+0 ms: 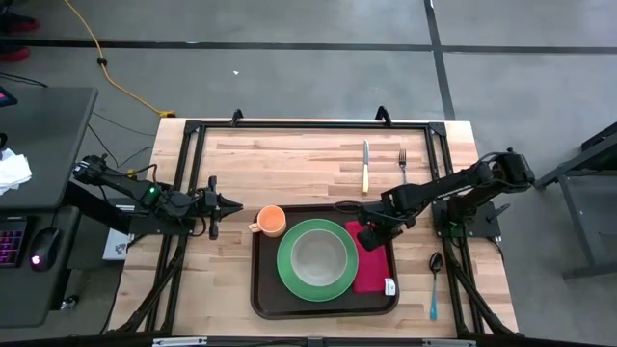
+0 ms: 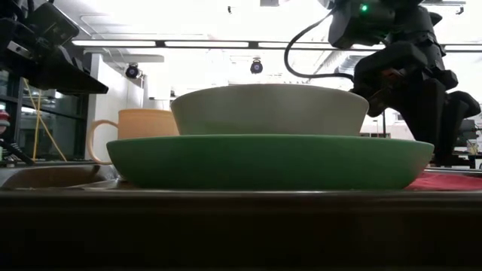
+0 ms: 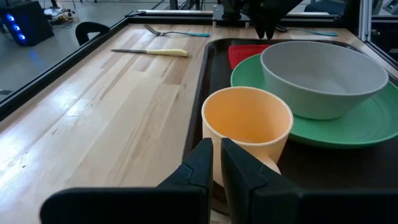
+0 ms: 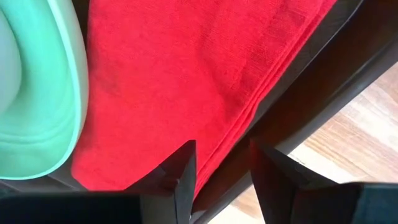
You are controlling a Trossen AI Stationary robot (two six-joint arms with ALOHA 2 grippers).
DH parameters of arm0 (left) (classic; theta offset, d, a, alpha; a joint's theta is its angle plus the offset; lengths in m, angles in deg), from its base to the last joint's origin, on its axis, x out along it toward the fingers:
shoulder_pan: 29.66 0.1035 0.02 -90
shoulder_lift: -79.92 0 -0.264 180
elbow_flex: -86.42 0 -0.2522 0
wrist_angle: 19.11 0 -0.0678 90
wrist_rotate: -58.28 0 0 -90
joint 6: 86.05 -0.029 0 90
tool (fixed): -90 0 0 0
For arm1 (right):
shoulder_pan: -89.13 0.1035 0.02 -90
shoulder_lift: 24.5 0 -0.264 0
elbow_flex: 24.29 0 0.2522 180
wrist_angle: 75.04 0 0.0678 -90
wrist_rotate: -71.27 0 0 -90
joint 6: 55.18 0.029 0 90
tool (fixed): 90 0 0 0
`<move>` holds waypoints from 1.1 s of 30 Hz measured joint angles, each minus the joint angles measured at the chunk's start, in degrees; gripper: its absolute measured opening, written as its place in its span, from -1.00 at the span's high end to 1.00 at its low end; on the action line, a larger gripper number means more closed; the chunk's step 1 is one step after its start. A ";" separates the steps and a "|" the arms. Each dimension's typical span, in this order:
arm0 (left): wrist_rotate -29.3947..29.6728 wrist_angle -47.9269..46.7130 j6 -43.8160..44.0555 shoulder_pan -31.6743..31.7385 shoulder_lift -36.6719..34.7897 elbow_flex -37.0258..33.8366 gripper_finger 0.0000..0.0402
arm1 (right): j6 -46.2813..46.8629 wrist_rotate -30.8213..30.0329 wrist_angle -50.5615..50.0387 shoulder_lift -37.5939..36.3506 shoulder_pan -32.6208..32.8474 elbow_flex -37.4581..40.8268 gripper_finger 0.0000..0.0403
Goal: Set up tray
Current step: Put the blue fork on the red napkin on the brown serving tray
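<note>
My right gripper (image 4: 221, 165) hangs over the red napkin (image 4: 180, 68) at the far right corner of the dark brown tray (image 1: 262, 289), its 2 fingers parted, gripping nothing. My left gripper (image 3: 216, 168) hovers near the orange cup (image 3: 247, 127), nearly closed; it grips nothing. The tray lies mid-table, carrying the green plate (image 1: 294, 280) and grey bowl (image 1: 318, 256).

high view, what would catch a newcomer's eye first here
The green plate with a pale bowl in it fills the middle of the dark tray. A red napkin lies along the plate's right, with the right hand open just above its far end. An orange cup sits at the tray's far left corner.
</note>
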 joint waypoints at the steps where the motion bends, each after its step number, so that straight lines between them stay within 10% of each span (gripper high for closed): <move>1: -0.01 0.01 0.00 0.00 0.00 0.00 0.69 | 0.07 0.02 -0.05 -0.01 0.00 -0.01 0.38; 15: -0.01 -0.01 0.02 0.02 0.00 0.00 0.69 | 0.84 2.53 -1.85 -3.23 0.00 -0.04 0.38; 33: -2.24 -0.10 0.04 0.00 0.00 0.00 0.69 | 8.49 -8.72 -8.24 -10.98 -2.33 -0.04 0.38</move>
